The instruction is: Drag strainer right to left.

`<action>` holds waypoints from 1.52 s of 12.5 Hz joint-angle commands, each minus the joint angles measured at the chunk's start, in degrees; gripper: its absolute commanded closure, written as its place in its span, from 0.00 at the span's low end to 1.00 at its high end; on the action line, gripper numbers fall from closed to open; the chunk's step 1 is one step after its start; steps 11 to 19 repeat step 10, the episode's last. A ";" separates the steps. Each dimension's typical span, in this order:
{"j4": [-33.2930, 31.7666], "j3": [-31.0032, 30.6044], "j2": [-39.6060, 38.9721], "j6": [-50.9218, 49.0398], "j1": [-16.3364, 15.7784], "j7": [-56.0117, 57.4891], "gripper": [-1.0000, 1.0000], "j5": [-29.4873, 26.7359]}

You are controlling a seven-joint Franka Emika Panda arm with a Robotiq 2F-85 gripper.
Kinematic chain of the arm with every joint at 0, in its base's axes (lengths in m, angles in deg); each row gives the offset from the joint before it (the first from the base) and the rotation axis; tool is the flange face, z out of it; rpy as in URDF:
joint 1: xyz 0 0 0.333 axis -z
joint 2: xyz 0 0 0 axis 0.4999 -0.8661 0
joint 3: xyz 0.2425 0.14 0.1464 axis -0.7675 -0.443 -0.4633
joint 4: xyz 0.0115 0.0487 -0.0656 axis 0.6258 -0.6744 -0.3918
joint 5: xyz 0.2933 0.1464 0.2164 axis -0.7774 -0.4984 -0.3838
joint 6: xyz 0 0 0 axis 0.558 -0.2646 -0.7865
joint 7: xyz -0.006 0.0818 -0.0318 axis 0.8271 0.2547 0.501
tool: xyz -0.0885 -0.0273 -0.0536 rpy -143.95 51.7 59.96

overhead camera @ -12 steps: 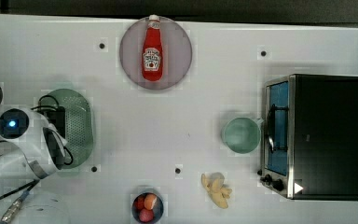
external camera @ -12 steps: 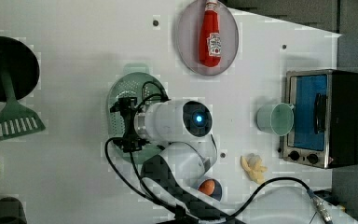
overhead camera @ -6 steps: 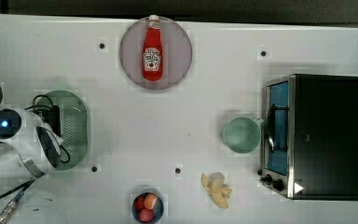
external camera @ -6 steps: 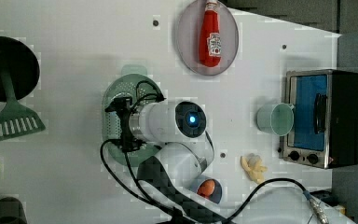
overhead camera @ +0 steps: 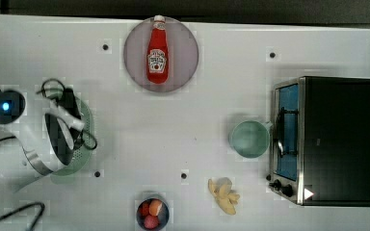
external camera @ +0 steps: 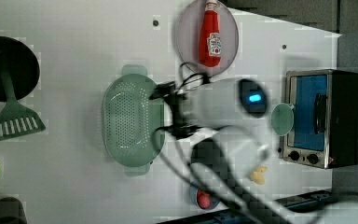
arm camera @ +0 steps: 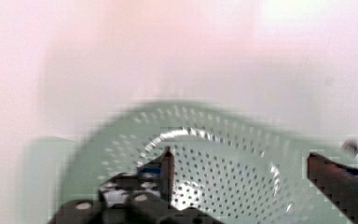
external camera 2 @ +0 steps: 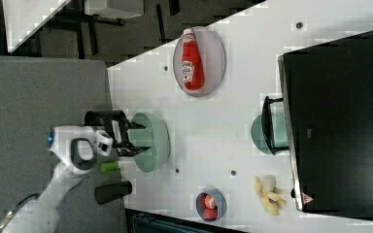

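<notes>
We see a white worktop (overhead camera: 125, 144) dotted with small dark holes, with dark floor and furniture past its far edge in the right view. On it, a grey round plate (overhead camera: 160, 54) carries a red ketchup bottle (overhead camera: 157, 52) lying flat; its label shows a white panel, but we cannot read the writing. At the top view's right stands a toaster oven (overhead camera: 325, 139) with a blue-lit door, and a round mint-green cup (overhead camera: 249, 138) sits just beside it. Near the front edge lie a peeled banana (overhead camera: 224, 195) and a small bowl of fruit (overhead camera: 152, 213). In the left view a green slotted spatula (external camera: 14, 116) rests partly on a black round pan (external camera: 8, 67) at the left view's left. The strainer (external camera: 128, 121) sits at the top view's left end of the worktop, well apart from the cup. The tool (arm camera: 240, 165) hangs over the strainer's perforated bowl with its fingers spread wide, pinching nothing. The arm's body and cables cover part of the strainer's rim in the top view.
</notes>
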 commanded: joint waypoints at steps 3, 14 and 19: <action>2.84 17.44 19.60 -14.49 4.83 31.17 0.00 1.60; 2.85 33.68 32.78 -28.49 6.30 54.53 0.00 11.39; 2.85 33.68 32.78 -28.49 6.30 54.53 0.00 11.39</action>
